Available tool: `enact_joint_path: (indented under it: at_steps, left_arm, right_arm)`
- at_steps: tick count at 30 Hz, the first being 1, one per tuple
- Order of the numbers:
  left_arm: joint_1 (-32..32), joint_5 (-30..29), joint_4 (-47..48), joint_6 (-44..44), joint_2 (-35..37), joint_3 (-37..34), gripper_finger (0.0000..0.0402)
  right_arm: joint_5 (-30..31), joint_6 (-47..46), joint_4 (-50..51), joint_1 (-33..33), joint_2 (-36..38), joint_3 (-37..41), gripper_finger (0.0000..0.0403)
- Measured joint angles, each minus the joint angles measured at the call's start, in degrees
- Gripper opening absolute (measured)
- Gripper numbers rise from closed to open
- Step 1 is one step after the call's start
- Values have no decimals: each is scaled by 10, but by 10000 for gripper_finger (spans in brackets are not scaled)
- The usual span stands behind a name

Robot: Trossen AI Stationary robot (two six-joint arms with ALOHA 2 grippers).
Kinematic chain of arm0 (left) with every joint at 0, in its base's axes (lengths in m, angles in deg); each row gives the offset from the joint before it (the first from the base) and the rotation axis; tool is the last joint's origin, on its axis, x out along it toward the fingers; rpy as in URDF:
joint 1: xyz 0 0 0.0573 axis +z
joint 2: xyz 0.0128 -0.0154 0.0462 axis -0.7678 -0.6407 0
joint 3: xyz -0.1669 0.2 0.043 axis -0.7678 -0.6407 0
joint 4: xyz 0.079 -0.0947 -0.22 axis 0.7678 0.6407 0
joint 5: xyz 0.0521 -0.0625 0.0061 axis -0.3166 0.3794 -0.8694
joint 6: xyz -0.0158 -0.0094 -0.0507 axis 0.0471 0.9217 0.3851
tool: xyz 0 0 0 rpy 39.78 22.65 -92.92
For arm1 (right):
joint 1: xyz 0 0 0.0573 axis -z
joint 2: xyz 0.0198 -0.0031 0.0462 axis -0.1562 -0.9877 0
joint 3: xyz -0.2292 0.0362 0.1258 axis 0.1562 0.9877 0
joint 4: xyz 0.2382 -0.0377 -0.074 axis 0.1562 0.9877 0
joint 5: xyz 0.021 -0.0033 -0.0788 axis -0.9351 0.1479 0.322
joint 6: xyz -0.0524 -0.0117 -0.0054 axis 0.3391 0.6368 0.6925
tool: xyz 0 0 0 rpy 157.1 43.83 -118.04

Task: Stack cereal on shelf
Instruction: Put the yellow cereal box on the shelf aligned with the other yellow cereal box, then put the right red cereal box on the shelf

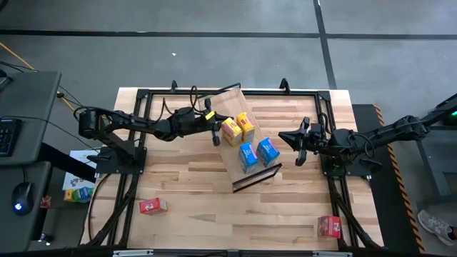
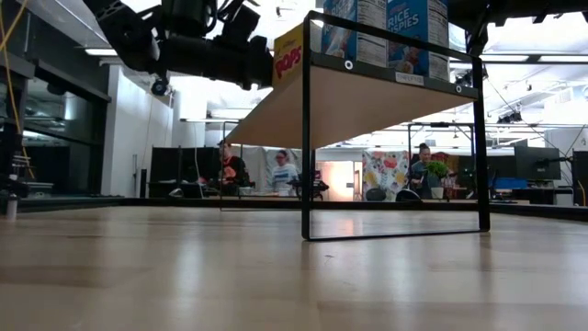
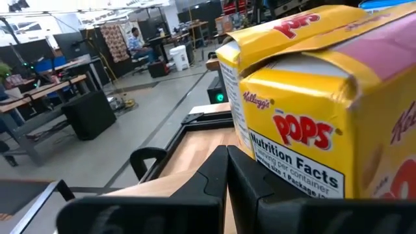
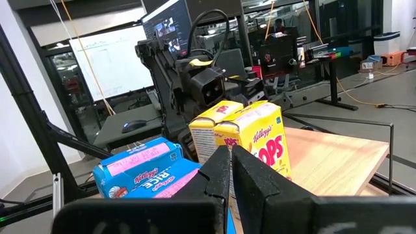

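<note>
Six cereal boxes counted in the high view: two yellow, two blue, two red.

The shelf (image 1: 235,132) sits slantwise at the middle of the frame, its dark end rail toward the lower centre. Four boxes stand on it. The two yellow boxes (image 1: 238,128) are side by side, touching, on the upper half of the board. The two blue boxes (image 1: 258,153) stand just below them, close together, nearer the end rail.

The two red boxes are off the shelf, on the table (image 1: 193,185): one red box (image 1: 151,206) at lower left, the other red box (image 1: 329,226) at lower right, well apart.

Left gripper (image 1: 216,133) reaches in from the frame's left, fingers together, holding nothing, just beside the left yellow box; contact probably, but the view from above is too coarse to be sure.

Right gripper (image 1: 298,145) hangs to the right of the blue boxes, apart from them, fingers pressed together and empty.

Low view: shelf board seen from beneath, box tops showing above it; three people seated in the room behind.
</note>
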State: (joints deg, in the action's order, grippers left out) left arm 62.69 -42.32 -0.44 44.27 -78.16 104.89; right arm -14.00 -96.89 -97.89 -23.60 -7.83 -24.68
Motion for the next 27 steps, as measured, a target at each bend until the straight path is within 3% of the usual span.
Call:
enact_joint_path:
  at_steps: [20, 27]
  left_arm:
    - [0, 16, -22, -7, 0, 0, 0]
    - [13, -84, 21, -93, 80, -1, 0]
  right_arm:
    - [0, 0, 0, 0, 0, 0, 11]
    - [0, 0, 4, 0, 0, 0, 11]
